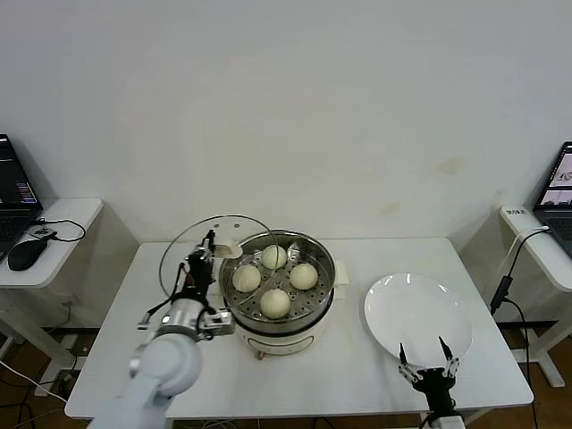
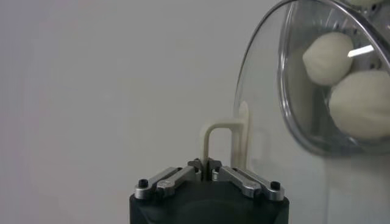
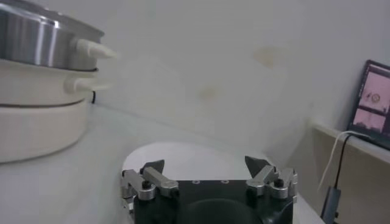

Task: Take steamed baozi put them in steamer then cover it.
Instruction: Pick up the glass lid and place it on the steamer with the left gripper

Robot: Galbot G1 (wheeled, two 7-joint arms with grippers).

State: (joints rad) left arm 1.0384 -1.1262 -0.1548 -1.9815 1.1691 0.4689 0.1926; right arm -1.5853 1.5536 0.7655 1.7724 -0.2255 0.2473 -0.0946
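Note:
Several steamed baozi (image 1: pixel 275 304) lie on the perforated tray inside the steamer (image 1: pixel 320 297), a steel pot on a cream base at the table's middle. The cover (image 1: pixel 189 248), a clear glass lid, is held up tilted on edge just left of the steamer. My left gripper (image 1: pixel 206 255) is shut on its cream handle. In the left wrist view the fingers pinch the handle bar (image 2: pixel 223 135) at the left gripper (image 2: pixel 204 165); baozi (image 2: pixel 329 57) show through the glass (image 2: pixel 266 109). My right gripper (image 1: pixel 427 359) is open and holds nothing, at the plate's near edge.
A white plate (image 1: pixel 418 311) with nothing on it lies right of the steamer; it also shows beyond the right gripper (image 3: pixel 206 163) as the plate (image 3: pixel 195 152). Side tables with laptops (image 1: pixel 13 192) stand at both sides, with a mouse (image 1: pixel 27 253) on the left one. A cable (image 1: pixel 502 286) hangs at the right.

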